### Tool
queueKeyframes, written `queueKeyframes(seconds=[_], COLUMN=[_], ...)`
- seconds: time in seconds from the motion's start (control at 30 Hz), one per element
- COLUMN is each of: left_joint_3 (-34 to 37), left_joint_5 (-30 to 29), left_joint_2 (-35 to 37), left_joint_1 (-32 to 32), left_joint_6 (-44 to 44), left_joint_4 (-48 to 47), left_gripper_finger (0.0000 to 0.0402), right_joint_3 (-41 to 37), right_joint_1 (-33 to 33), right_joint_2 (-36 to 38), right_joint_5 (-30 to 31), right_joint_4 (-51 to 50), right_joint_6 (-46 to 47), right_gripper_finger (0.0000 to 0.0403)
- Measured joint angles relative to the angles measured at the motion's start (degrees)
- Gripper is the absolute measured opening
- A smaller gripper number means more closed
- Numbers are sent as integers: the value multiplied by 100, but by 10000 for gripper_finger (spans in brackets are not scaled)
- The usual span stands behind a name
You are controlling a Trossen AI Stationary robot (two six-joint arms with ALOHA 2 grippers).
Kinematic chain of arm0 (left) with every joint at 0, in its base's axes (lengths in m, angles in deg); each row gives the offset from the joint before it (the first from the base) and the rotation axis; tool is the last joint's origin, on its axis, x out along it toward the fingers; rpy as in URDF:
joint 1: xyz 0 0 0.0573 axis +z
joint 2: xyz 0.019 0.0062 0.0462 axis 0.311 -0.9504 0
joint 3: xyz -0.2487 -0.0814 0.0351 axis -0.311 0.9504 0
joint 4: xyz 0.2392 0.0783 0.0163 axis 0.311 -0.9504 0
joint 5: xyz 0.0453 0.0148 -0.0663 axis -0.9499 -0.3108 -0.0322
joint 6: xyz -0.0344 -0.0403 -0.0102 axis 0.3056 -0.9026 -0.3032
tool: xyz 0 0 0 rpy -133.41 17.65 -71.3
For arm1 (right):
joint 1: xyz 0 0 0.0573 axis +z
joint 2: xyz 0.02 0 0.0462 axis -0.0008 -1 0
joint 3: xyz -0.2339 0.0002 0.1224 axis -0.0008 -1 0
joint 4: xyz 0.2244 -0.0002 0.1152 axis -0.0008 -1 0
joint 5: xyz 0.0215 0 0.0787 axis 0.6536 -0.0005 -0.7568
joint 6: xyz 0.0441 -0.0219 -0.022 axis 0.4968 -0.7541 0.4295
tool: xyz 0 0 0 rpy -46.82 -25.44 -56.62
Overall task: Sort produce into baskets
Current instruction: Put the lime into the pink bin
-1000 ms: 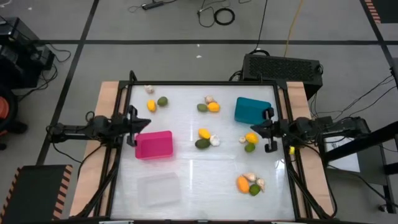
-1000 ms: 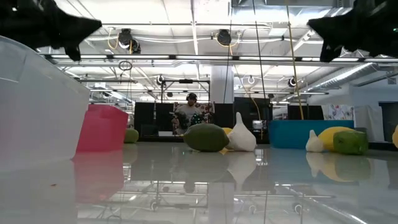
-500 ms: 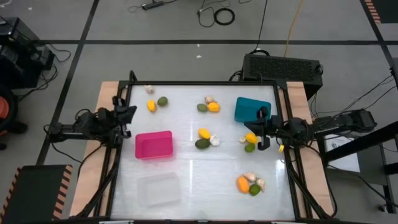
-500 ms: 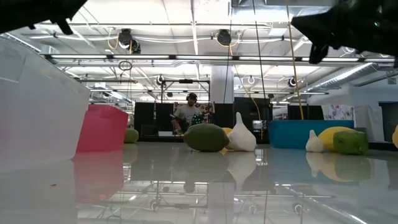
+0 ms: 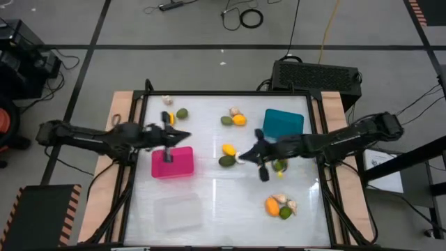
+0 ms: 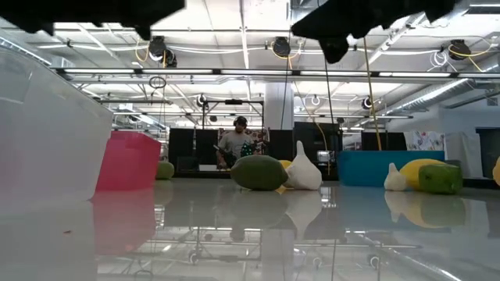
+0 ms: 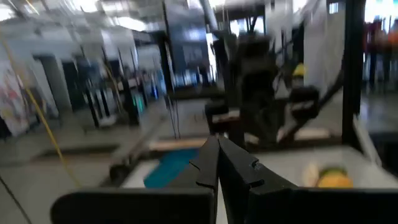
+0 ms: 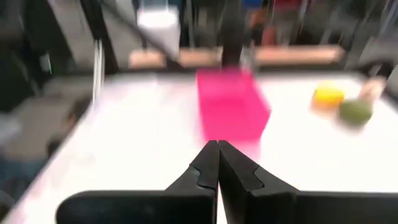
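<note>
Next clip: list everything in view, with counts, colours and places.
pink basket: one, left-centre of the table
teal basket: one, back right
clear basket: one, front left
yellow-orange fruits: about five, spread among clusters
green fruits: five, one per cluster
garlic bulbs: several, whitish, beside the fruits
black box: one, on the floor behind the table
person: one, far behind the table
left hand: shut, above the pink basket's back edge
right hand: shut, by the middle cluster

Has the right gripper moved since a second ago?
Yes. In the high view the right gripper, shut, has swung from beside the teal basket toward the table's middle.
</note>
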Motion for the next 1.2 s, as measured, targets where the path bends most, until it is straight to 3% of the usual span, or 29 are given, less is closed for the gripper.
queueKeyframes(seconds=[0.27, 0.47, 0.6, 0.73, 0.93, 1.03, 1.2], left_joint_3=[-882, -1376, -1694, -2148, -3159, -3661, -3884], left_joint_5=[154, 149, -345, -835, -1146, -1548, -1515], left_joint_2=[-2040, -3203, -3838, -4358, -5058, -5317, -5631], left_joint_1=[-17, -267, -599, -816, -938, -902, -746], left_joint_6=[-35, 80, 616, 717, 382, 116, 51], left_joint_4=[14, 4, 9, -394, -2088, -2647, -2802], left_gripper_finger=[11, 46, 103, 171, 267, 301, 329], right_joint_3=[1766, 2037, 2039, 2037, 2037, 2037, 2037], right_joint_1=[249, 503, 613, 632, 621, 619, 619], right_joint_2=[-860, -859, -766, -763, -763, -763, -763], right_joint_5=[46, 811, 1351, 1402, 1403, 1403, 1406], right_joint_4=[-3095, -4202, -4466, -4399, -4413, -4410, -4370], right_joint_6=[331, 788, 964, 909, 870, 864, 812], right_gripper_finger=[0, 0, 0, 0, 0, 0, 0])
